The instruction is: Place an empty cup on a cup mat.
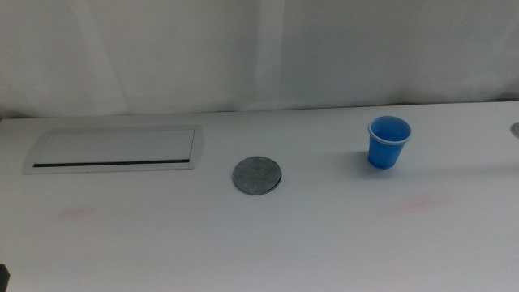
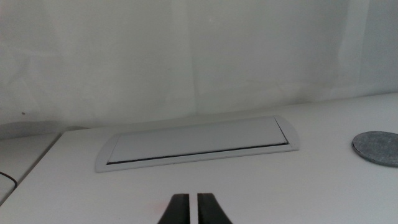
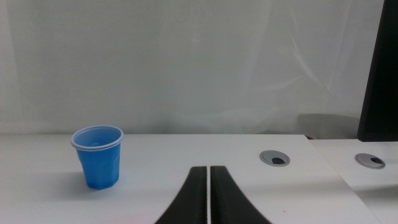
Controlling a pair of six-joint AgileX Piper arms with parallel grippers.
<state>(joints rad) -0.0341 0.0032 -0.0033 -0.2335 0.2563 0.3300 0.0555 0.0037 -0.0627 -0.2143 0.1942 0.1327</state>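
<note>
One tapered blue plastic cup (image 1: 388, 143) stands upright at three o'clock from the round speckled grey felt mat (image 1: 257, 175), well apart. Both hands, left (image 2: 192, 210) and right (image 3: 209, 198), are closed, empty.

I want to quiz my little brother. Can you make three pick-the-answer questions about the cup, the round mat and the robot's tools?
1. Where is the cup?
A. on the cup mat
B. on the table, apart from the cup mat
C. on the white panel

2. What colour is the cup mat?
A. dark grey
B. red
C. yellow

3. How are the left tool and right tool?
A. both wide open
B. one holds the cup
C. both shut, holding nothing

Answers:
1 B: bare table lies between cup and mat.
2 A: it is a speckled grey disc.
3 C: each wrist view shows the jaws nearly touching, with nothing between them.
</note>
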